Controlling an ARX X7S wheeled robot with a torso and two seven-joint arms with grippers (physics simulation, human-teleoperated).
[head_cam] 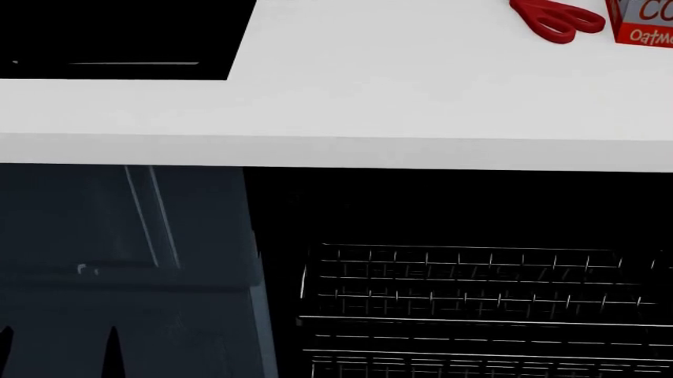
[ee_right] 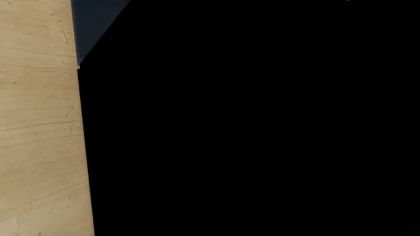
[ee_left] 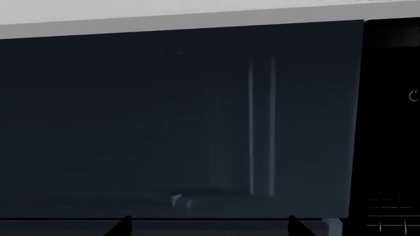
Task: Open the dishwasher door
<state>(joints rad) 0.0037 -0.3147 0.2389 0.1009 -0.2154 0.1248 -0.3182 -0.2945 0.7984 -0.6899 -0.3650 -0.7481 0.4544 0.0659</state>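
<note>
1. the dishwasher door (head_cam: 452, 209) is the black part at the lower right of the head view, under the tabletop (head_cam: 421, 94).
2. the left gripper (ee_left: 208, 227) is spread wide and empty. it faces the blue-grey panel (ee_left: 164, 123), so it might push the wrong thing.
3. the right gripper is not seen, so i cannot tell its state.

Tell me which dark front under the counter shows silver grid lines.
The black dishwasher door, to the right of the blue-grey panel, which shows only pale vertical streaks.

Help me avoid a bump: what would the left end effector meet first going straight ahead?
Likely the blue-grey glassy panel with pale vertical streaks, squarely facing the left end effector; the gap is unclear.
</note>
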